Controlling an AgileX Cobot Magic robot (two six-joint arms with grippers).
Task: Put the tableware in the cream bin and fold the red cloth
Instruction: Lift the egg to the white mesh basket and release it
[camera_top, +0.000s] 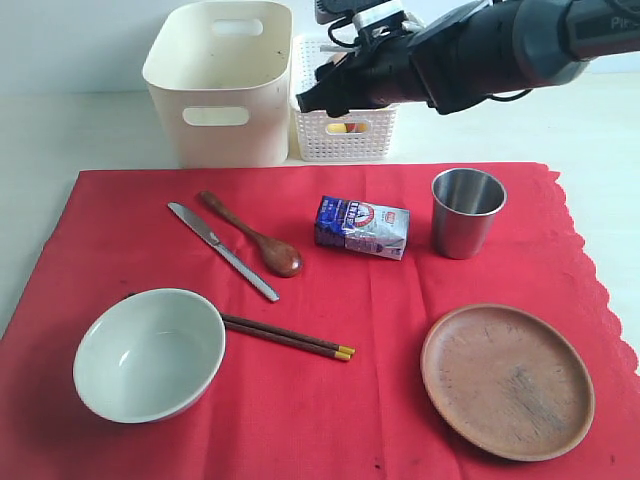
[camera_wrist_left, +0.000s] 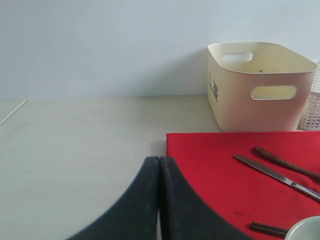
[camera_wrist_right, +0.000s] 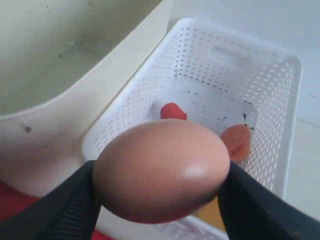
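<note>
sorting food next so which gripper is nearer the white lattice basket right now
Right. The right gripper holds an egg just above the white lattice basket; the left gripper, jaws shut, is by the red cloth's left edge, the cream bin beyond.

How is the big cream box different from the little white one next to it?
The cream bin is taller with smooth walls; the white basket is lower with holey lattice walls. The cream bin looks empty; the white basket holds small red and orange pieces. Both have cut-out handles.

The tool (camera_wrist_left: 159, 167), closed tight, hangs near the red cloth (camera_wrist_left: 225, 170), cream bin (camera_wrist_left: 260, 107) beyond.
</note>
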